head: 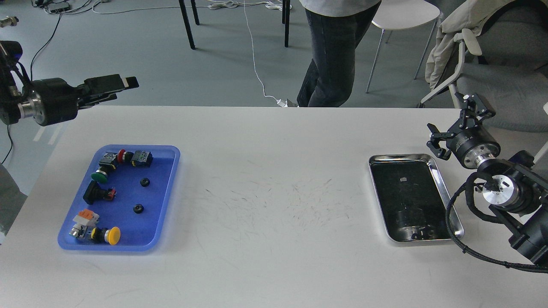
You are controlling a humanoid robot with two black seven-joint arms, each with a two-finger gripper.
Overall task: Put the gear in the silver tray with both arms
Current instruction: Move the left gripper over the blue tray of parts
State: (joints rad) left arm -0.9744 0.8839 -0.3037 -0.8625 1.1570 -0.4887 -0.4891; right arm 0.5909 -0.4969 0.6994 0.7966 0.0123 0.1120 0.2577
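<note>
Two small black gears (145,182) (138,208) lie in the blue plastic tray (169,150) at the table's left. The silver tray (402,157) lies at the right, its dark bottom bare. My left gripper (125,85) hangs above the table's far-left corner, well behind the blue tray. It is seen side-on, so the gap between its fingers does not show. My right gripper (454,122) is open and empty, just beyond the silver tray's far-right corner and pointing away from me.
Several push-button switches lie in the blue tray, among them a yellow one (113,235) and a green one (99,176). A person (332,51) stands behind the table. Chairs (398,17) stand at the back right.
</note>
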